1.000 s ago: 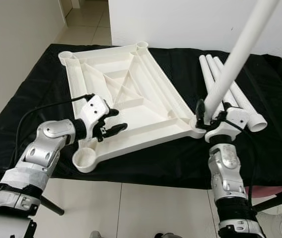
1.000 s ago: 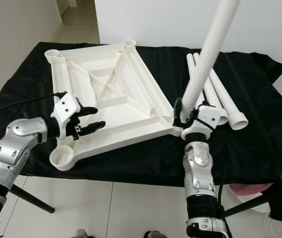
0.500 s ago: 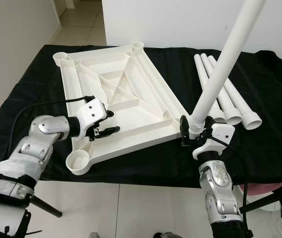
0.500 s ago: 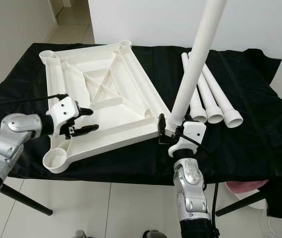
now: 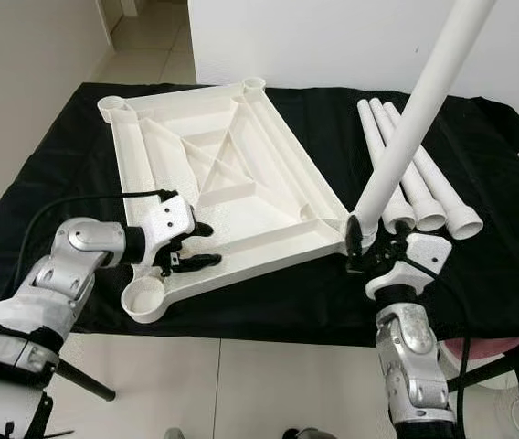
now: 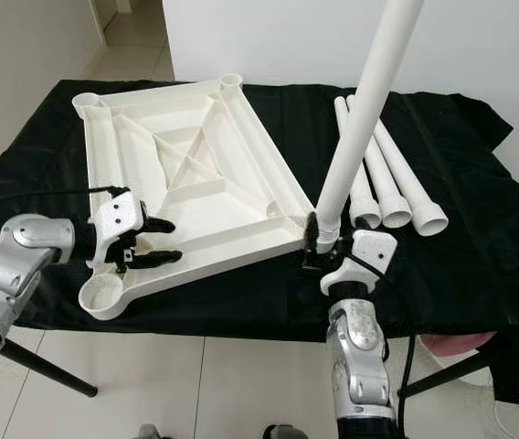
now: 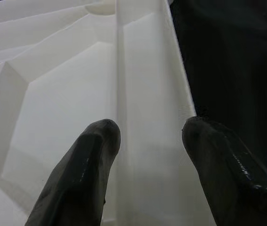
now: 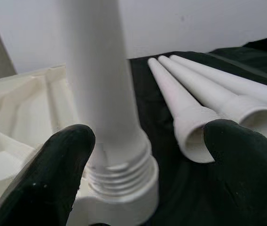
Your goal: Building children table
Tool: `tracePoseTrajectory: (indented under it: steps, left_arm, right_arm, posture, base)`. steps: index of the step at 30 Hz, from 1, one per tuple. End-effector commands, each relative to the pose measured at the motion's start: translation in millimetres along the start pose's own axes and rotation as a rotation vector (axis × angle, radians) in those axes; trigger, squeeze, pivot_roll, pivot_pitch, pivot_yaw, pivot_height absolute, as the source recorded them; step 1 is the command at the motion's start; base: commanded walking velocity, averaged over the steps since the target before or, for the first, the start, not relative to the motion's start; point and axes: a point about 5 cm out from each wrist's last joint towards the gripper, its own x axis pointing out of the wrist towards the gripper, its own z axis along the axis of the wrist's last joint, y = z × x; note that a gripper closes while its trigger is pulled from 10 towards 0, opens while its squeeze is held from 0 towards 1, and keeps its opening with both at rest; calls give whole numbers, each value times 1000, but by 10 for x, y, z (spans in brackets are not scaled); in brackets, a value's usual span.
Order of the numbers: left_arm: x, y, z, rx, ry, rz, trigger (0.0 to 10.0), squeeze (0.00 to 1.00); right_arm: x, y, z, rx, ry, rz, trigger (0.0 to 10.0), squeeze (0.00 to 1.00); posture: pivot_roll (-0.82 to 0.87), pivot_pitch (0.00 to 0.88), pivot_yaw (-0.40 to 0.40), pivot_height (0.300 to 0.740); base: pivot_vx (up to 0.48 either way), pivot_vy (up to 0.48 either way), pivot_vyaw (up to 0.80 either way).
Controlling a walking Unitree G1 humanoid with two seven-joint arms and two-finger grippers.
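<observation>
The white tabletop (image 5: 232, 183) lies upside down on the black-covered table. One white leg (image 5: 415, 119) stands tilted in the socket at its near right corner, threaded end down. My right gripper (image 5: 367, 249) is open around that base. In the right wrist view one finger (image 8: 53, 174) sits close beside the threads and the other (image 8: 246, 165) stands well off. My left gripper (image 5: 195, 245) is open over the near rim, close to the near left socket (image 5: 143, 297). In the left wrist view its fingers (image 7: 86, 165) straddle a rib of the tabletop.
Three spare legs (image 5: 450, 197) lie side by side on the black cloth (image 5: 58, 183) right of the tabletop. The table's front edge runs just below both grippers, with tiled floor beneath. A white wall stands behind. A pink object (image 5: 488, 347) sits low at the right.
The left gripper has moved down and toward the near rim. The right gripper now sits lower at the leg's base, and the leg stays tilted in the corner socket.
</observation>
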Motion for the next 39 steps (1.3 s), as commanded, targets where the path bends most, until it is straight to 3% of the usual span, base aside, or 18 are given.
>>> tracePoseTrajectory:
  steps: [1,8,13,19,23,25,39]
  left_arm:
    - [49,-122,-10,-21,-7,-110,10000,0]
    - [103,-307,-67,-68,-10,-187,10000,0]
    - [121,-329,-92,-80,2,-173,10000,0]
    - [158,-294,-145,-100,38,-87,10000,0]
    - [144,-200,-169,-121,47,16,10000,0]
    - [101,-80,-197,-140,61,126,10000,0]
    - [98,-39,-301,-241,106,230,9686,0]
  right_arm:
    - [-24,-23,-23,-4,21,-20,10000,0]
    - [-23,-25,-11,-8,31,-5,10000,0]
    - [-18,-19,-11,-10,35,-2,10000,0]
    - [-12,5,-7,-9,35,3,10000,0]
    - [-36,23,-20,-9,42,7,10000,0]
    - [-43,24,-29,-6,48,4,10000,0]
    - [-30,58,-63,-10,63,23,10000,0]
  posture:
    - [-53,72,27,740]
    - [-57,68,24,740]
    - [-56,62,23,740]
    - [-55,59,24,740]
    - [-57,55,28,740]
    - [-58,51,29,740]
    - [-54,42,26,740]
  base:
    - [0,0,0]
    - [0,0,0]
    - [0,0,0]
    - [0,0,0]
    - [0,0,0]
    - [0,0,0]
    - [0,0,0]
